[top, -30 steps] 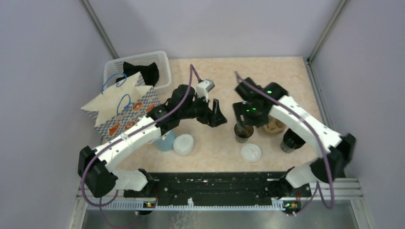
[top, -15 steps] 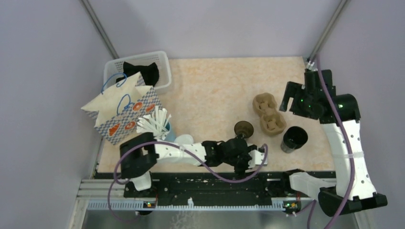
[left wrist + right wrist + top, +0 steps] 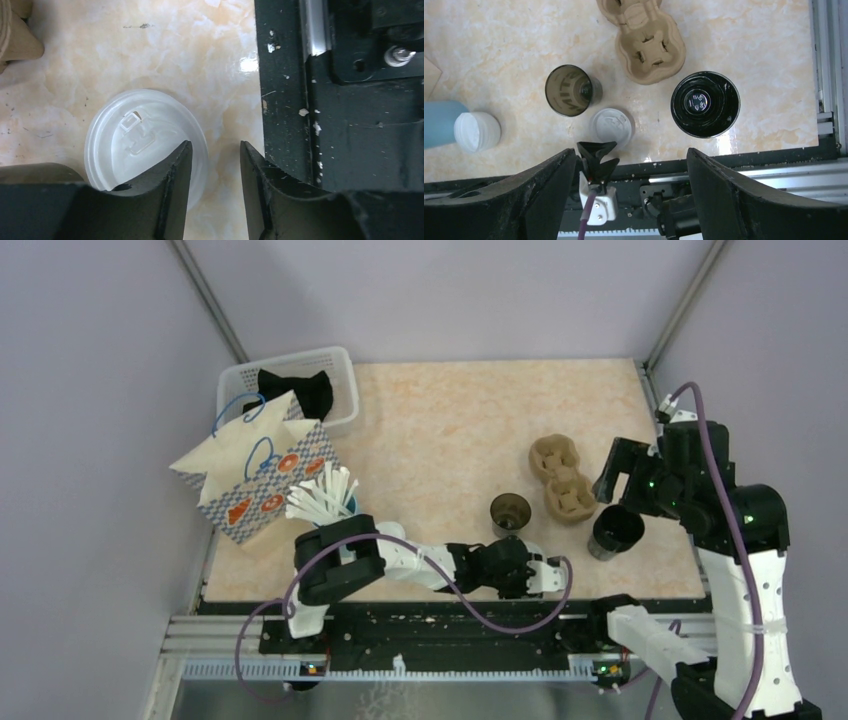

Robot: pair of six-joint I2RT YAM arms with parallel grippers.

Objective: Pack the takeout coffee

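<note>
The takeout coffee's small dark brown cup (image 3: pixel 510 512) stands open on the table, left of the cardboard carrier, and shows from above in the right wrist view (image 3: pixel 569 90). Its round greyish-white lid (image 3: pixel 140 140) lies flat beside it, near the front edge (image 3: pixel 611 127). My left gripper (image 3: pixel 216 145) is low over the lid's front edge. One finger is over the lid and the other past its rim, with a gap showing between them. My right gripper (image 3: pixel 630 152) hangs wide open and empty above the black cup (image 3: pixel 625 475).
A larger lidless black cup (image 3: pixel 617 530) stands right of the cardboard carrier (image 3: pixel 560 480). At the left are a light blue cup of white straws (image 3: pixel 335 505), a second white lid (image 3: pixel 476 131), a patterned paper bag (image 3: pixel 255 475) and a white basket (image 3: pixel 335 365). A black rail (image 3: pixel 350 125) borders the near edge.
My left arm swung from mid-table down to the front edge over the lid, and its jaws have narrowed. My right arm left the brown cup, withdrew to the back right, then came forward.
</note>
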